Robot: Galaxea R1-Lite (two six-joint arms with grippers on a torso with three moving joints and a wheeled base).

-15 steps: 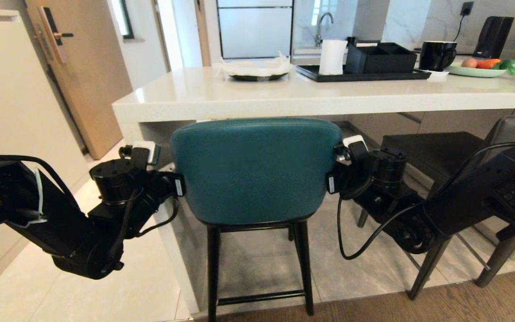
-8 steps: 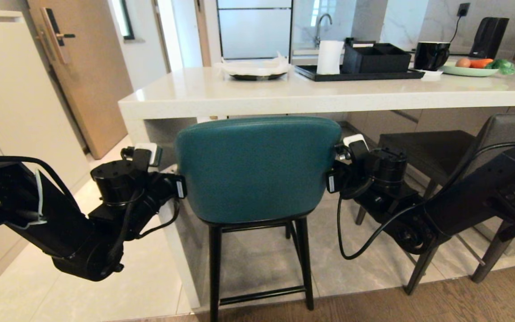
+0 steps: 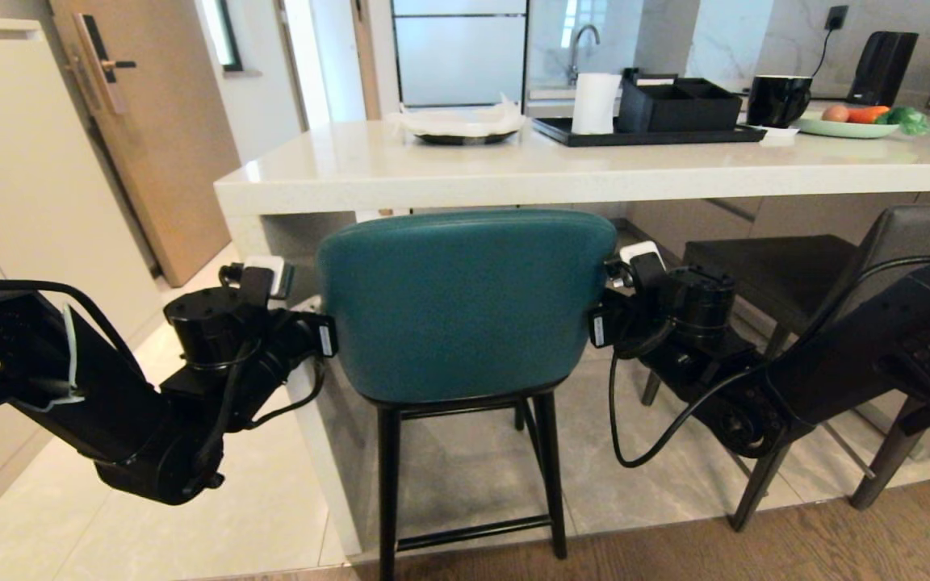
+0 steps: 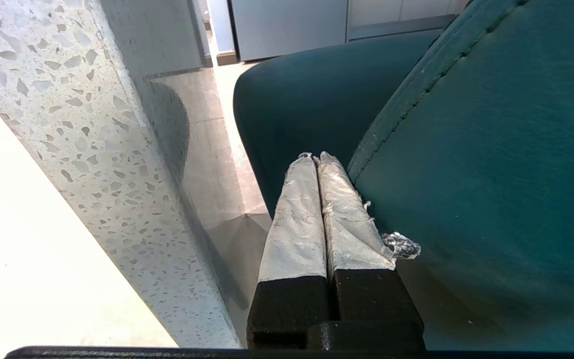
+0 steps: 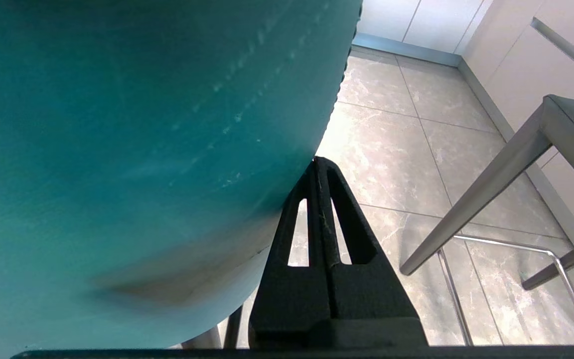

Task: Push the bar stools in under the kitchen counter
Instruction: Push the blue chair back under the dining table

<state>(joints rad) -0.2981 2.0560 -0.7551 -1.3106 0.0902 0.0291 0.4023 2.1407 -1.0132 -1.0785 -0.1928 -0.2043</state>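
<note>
A: What fills the head view?

B: The counter runs across the upper half, a white slab. Below it, at centre, stands the teal stool, its back just under the slab's front edge, its black legs on the tile.

A: And the other stool?

B: The grey stool sits at the right, its seat partly under the counter and its back at the right edge of the frame, behind the right arm.

A: Where are the grippers?

B: The left gripper is against the left edge of the teal back, the right gripper against its right edge. In the left wrist view the left gripper has its taped fingers pressed together, lying along the teal leather with nothing between them. The right gripper is closed too, its tip touching the back's curve.

A: Anything on top?

B: A black tray, a paper roll and a green plate, upper right.
</note>
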